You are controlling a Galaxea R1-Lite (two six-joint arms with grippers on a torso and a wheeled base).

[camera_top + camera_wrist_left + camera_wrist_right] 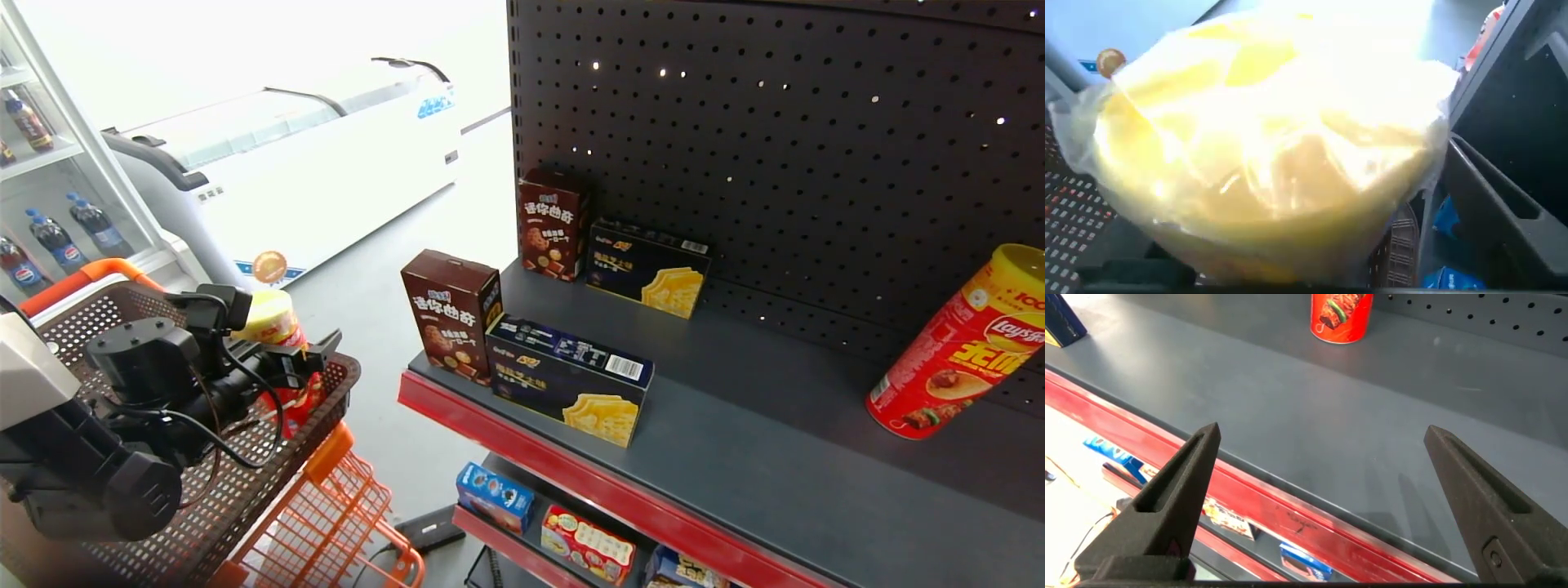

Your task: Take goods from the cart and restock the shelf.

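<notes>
matt grey shelf (775, 457), glossy cardboard box (567, 380), perforated plastic cart (237, 482), canister (273, 322) under shiny clear film

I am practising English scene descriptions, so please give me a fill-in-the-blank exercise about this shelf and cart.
The right claw hangs ___ over the grey shelf. The chip can in the left claw has a ___ lid. This shelf carries ___ brown boxes.
Missing words: open; yellow; two.
</notes>
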